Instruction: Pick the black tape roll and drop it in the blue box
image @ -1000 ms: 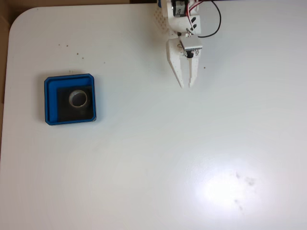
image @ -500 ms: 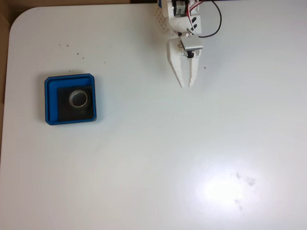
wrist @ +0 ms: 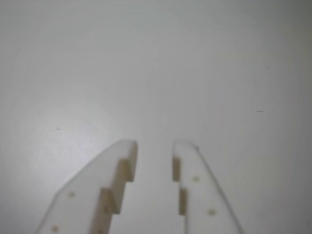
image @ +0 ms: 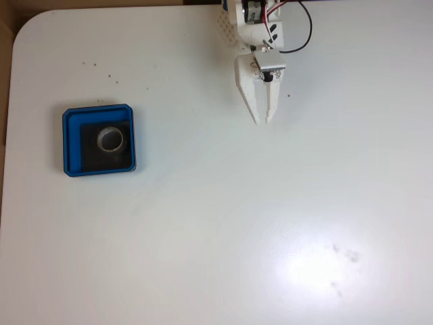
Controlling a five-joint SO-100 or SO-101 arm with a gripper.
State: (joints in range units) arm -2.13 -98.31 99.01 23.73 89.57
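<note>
The black tape roll (image: 110, 139) already lies inside the blue box (image: 99, 139), well apart from the gripper (image: 263, 121) (jaws slightly spread, holding nothing), so you risk dislodging it only if you send the arm back across the box.

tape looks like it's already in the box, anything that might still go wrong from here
Little is left to fail. The black tape roll lies flat inside the blue box, and the gripper sits well away, empty, jaws slightly apart. One risk: a further reach toward the box might nudge it or knock the roll back out. Another: the arm's loose wire may snag as it moves.
</note>
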